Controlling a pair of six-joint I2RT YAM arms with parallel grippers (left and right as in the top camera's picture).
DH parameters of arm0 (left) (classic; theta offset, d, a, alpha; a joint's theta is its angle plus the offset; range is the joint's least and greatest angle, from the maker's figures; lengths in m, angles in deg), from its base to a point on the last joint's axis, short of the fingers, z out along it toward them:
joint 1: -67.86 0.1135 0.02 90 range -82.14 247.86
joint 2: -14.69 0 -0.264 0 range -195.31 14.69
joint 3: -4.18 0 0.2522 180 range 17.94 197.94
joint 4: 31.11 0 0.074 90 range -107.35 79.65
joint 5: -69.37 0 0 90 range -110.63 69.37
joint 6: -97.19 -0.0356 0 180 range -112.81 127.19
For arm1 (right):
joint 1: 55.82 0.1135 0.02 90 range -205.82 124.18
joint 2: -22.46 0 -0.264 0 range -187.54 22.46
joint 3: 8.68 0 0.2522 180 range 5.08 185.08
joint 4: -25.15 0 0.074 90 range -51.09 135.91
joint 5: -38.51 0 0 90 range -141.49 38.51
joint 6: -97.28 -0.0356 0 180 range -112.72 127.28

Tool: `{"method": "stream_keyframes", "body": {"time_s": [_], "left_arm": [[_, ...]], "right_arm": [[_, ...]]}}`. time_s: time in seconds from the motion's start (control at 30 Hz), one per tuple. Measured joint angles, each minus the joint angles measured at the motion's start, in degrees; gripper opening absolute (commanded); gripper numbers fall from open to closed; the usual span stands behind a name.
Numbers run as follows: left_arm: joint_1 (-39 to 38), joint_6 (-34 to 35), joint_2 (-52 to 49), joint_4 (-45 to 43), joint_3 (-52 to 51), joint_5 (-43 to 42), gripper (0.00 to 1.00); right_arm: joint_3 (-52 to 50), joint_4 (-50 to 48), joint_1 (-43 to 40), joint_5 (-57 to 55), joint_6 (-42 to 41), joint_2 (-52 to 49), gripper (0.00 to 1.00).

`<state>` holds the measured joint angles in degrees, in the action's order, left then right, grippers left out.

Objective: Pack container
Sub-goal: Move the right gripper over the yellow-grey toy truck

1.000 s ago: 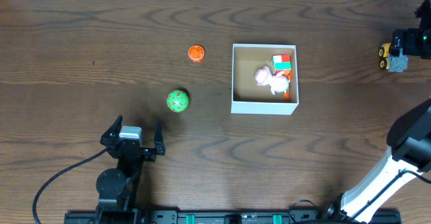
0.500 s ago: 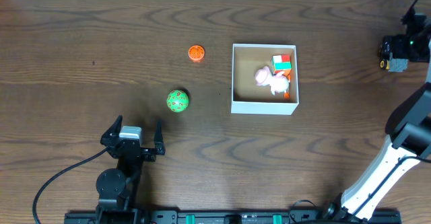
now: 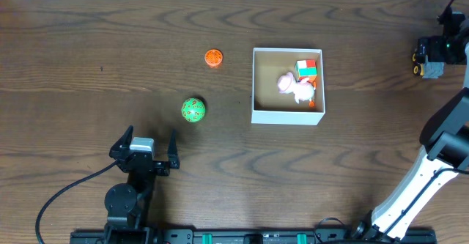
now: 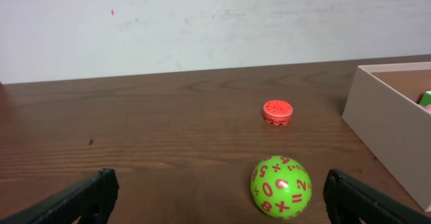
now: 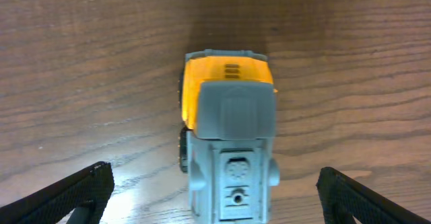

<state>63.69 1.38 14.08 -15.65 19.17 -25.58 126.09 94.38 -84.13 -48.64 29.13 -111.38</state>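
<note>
The container (image 3: 287, 116), a square white box with a brown inside, stands right of the table's middle; its back left corner shows in the left wrist view (image 4: 394, 133). It holds a coloured cube (image 3: 307, 69) and a pink toy (image 3: 295, 87). A yellow and grey toy truck (image 3: 423, 63) stands at the far right edge. My right gripper (image 3: 434, 52) hovers over it, open, with a finger on each side of the truck (image 5: 229, 130) and not touching it (image 5: 215, 197). My left gripper (image 3: 143, 151) is open and empty at the front left (image 4: 219, 197).
A green ball with red numbers (image 3: 193, 110) lies left of the container, just ahead of my left gripper (image 4: 281, 188). An orange ridged disc (image 3: 213, 57) lies farther back (image 4: 277, 112). The table's back edge meets a white wall.
My right gripper has shifted a little left and settled over the toy truck. The truck, the container and my left arm have not moved.
</note>
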Motion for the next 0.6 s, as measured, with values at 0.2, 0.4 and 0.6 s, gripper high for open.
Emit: {"method": "stream_keyframes", "body": {"time_s": [0.2,0.4,0.6], "left_arm": [[0.00,0.00,0.00,0.00,0.00,0.00,0.98],[0.00,0.00,0.00,0.00,0.00,0.02,0.98],[0.00,0.00,0.00,0.00,0.00,0.02,0.98]], "right_arm": [[0.00,-0.20,-1.22,-0.09,0.20,-2.25,0.99],[-0.02,-0.31,-1.68,-0.04,0.24,-3.56,0.97],[-0.02,-0.50,-1.68,0.02,1.03,-3.56,0.86]]}}
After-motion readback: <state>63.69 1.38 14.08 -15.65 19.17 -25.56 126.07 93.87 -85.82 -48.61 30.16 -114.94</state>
